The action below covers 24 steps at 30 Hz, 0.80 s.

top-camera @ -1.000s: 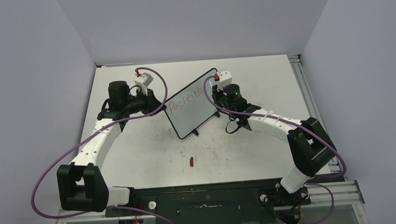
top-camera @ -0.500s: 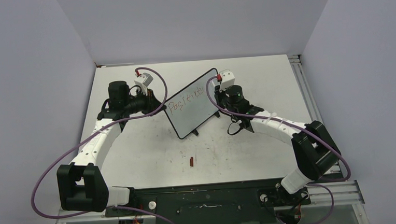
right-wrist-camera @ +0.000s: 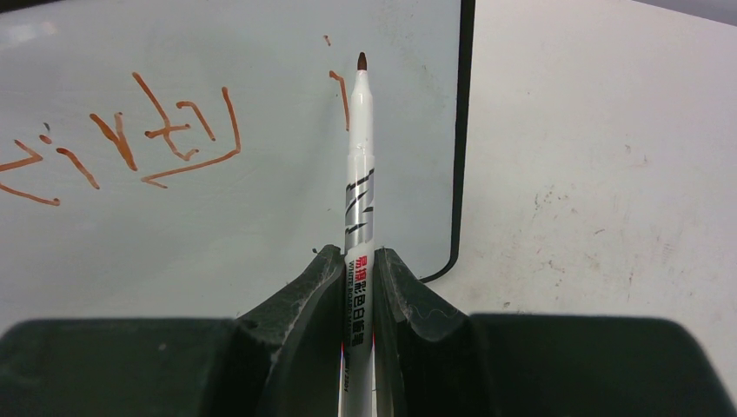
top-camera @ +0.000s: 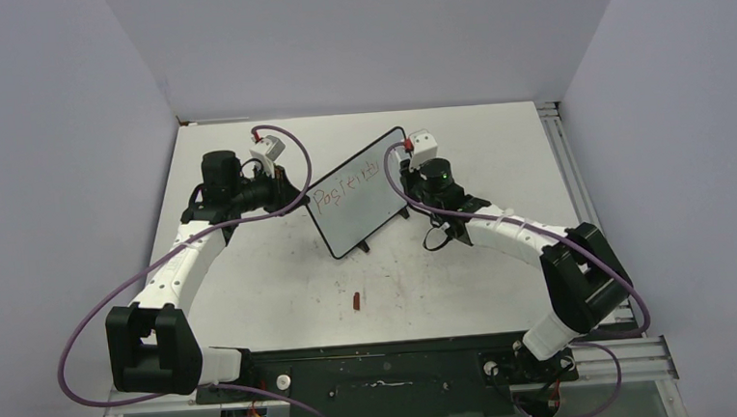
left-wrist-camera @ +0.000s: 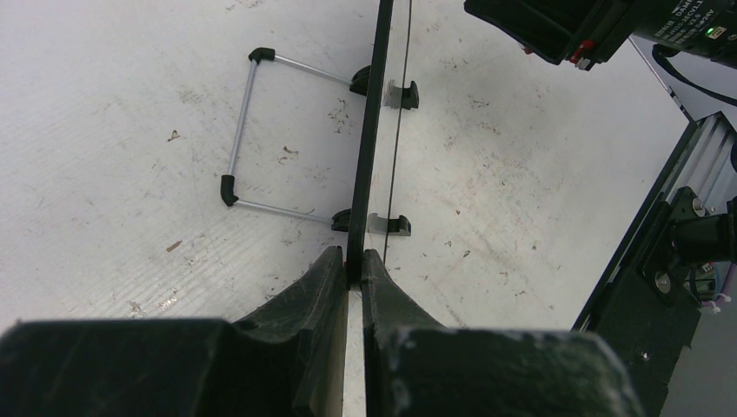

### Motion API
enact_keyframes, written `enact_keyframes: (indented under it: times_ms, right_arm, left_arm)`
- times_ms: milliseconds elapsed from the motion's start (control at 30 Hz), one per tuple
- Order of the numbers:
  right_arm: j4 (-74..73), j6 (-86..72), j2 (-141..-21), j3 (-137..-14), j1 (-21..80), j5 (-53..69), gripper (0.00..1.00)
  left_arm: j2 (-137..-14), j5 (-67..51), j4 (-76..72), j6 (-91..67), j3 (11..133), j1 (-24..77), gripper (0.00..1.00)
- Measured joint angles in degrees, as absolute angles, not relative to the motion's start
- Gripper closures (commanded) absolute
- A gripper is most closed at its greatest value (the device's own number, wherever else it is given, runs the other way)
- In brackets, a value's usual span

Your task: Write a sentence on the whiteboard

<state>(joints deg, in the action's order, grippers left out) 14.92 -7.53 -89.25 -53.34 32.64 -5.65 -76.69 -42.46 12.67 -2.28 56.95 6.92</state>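
- Standing on its black feet [left-wrist-camera: 401, 94] with a wire prop [left-wrist-camera: 248, 130] behind it, the whiteboard [top-camera: 359, 195] sits on the table [top-camera: 262, 273], angled so its face is turned toward the right arm.
- The left gripper [left-wrist-camera: 356, 261] is pressed together on the whiteboard's thin black frame, at the edge where the writing begins. This grip probably braces the whiteboard so pen pressure cannot tip or slide it.
- At the whiteboard's opposite edge, the right gripper [right-wrist-camera: 358, 261] pinches a marker [right-wrist-camera: 359, 174] low on its barrel. The nib reaches well past the fingers, where the wrist camera can see it.
- The sentence [right-wrist-camera: 165, 130] is so far one slanted line of reddish letters across the upper part of the whiteboard.
- The nib is just beside the last short stroke, near the whiteboard's frame. Whether it touches the face cannot be told.
- Below that line the whiteboard is blank, so there seems to be room for more words and the job looks partway done.
- A small red piece [top-camera: 356, 300], perhaps the cap, lies in front of the whiteboard, well apart from it.
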Motion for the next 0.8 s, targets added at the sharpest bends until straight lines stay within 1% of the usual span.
enact_keyframes:
  times_ms: [300,800]
  right_arm:
    - [14.79,-7.53,-91.85,-53.34,32.51,-5.06,0.95]
    - [14.85,-7.53,-92.58,-53.34,31.9,-4.82,0.95]
  left_arm:
    - [-76.69,-42.46,12.69,-2.28,56.95,6.92,1.0]
    - [-76.69,-42.48,12.67,-2.31,56.95,6.76,1.0]
